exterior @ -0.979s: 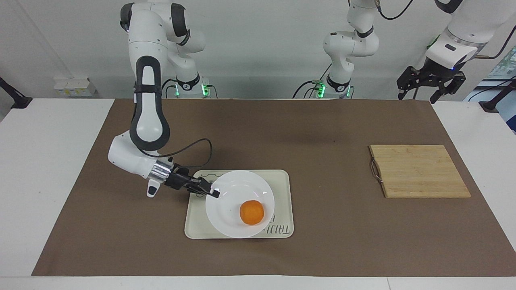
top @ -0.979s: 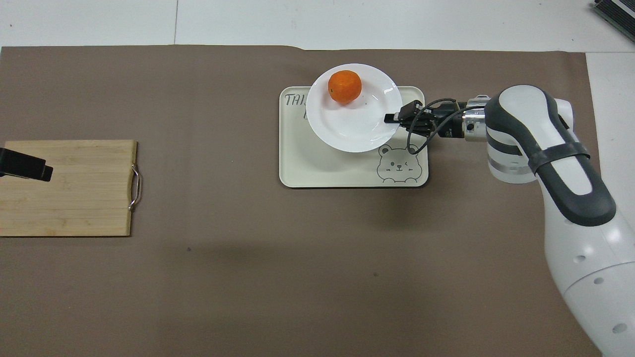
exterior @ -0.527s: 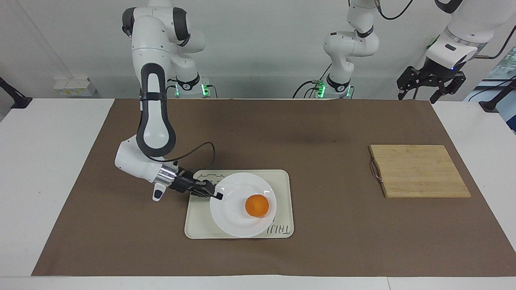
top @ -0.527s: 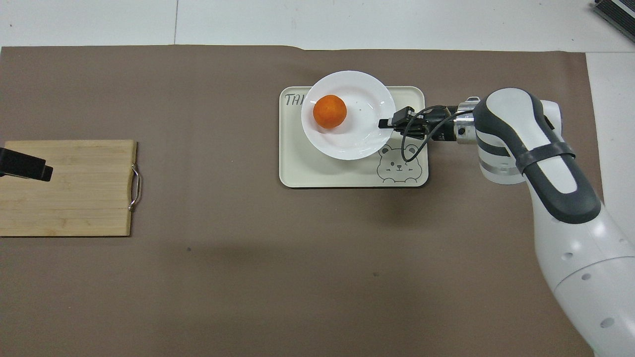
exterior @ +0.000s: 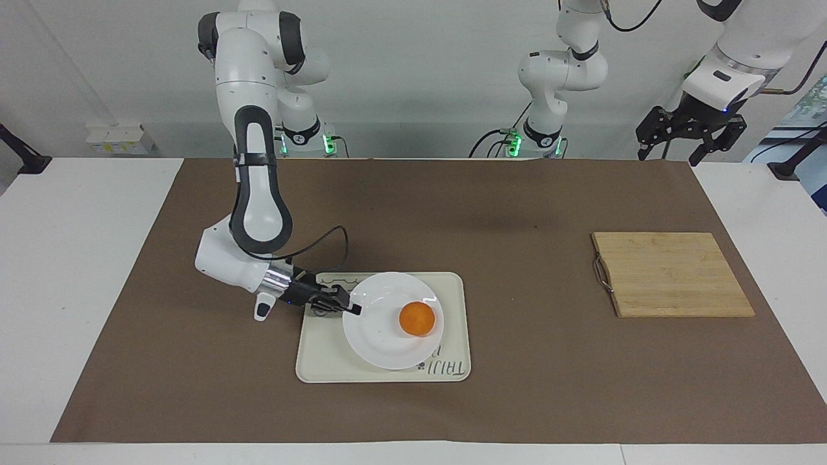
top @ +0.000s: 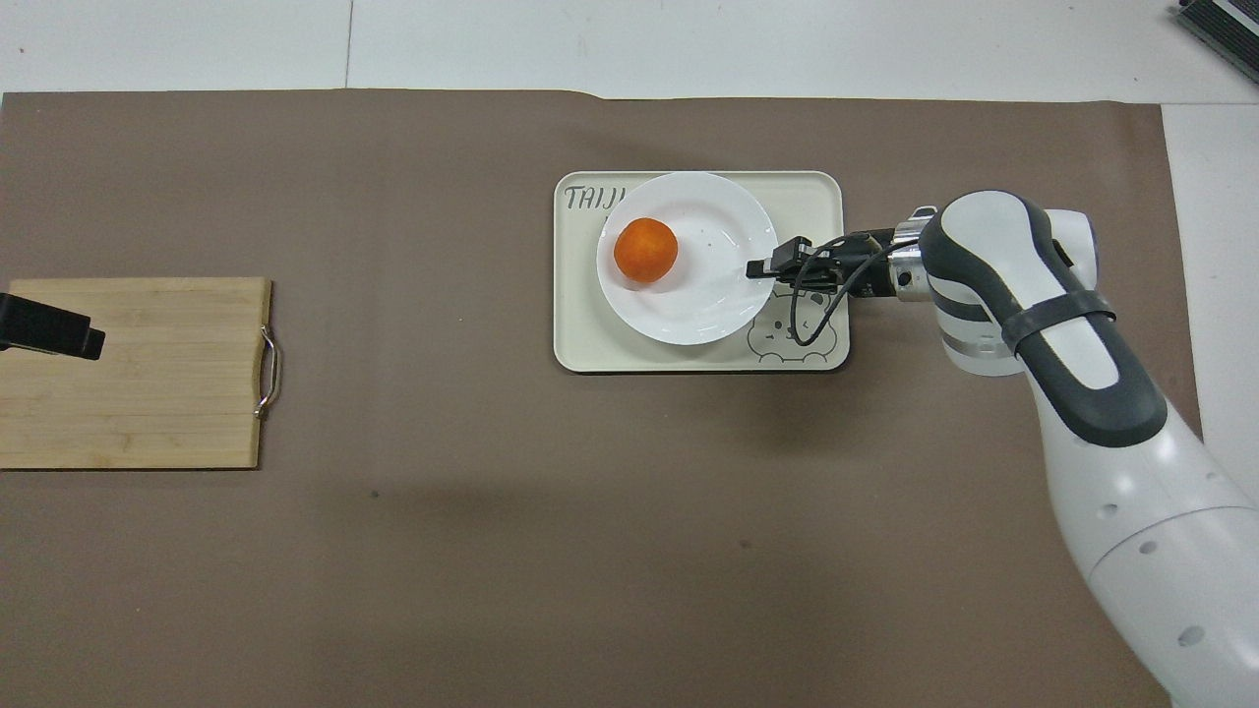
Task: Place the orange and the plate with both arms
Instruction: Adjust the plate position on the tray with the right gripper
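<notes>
Your right gripper (exterior: 352, 309) has its jaws clamped on the plate (exterior: 387, 336) rim; it's glossy and breakable, and the orange (exterior: 417, 319) on it may roll. The left gripper (exterior: 689, 132) waits, jaws apart.

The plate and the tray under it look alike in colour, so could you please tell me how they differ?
The plate is round; the tray is rectangular with rounded corners. The plate is glossy white and unmarked; the tray is cream, with lettering and a bear drawing. The plate is smaller and is held just over the tray. The plate carries the orange, and the right end effector is at its rim. Both are shallow and pale.
</notes>
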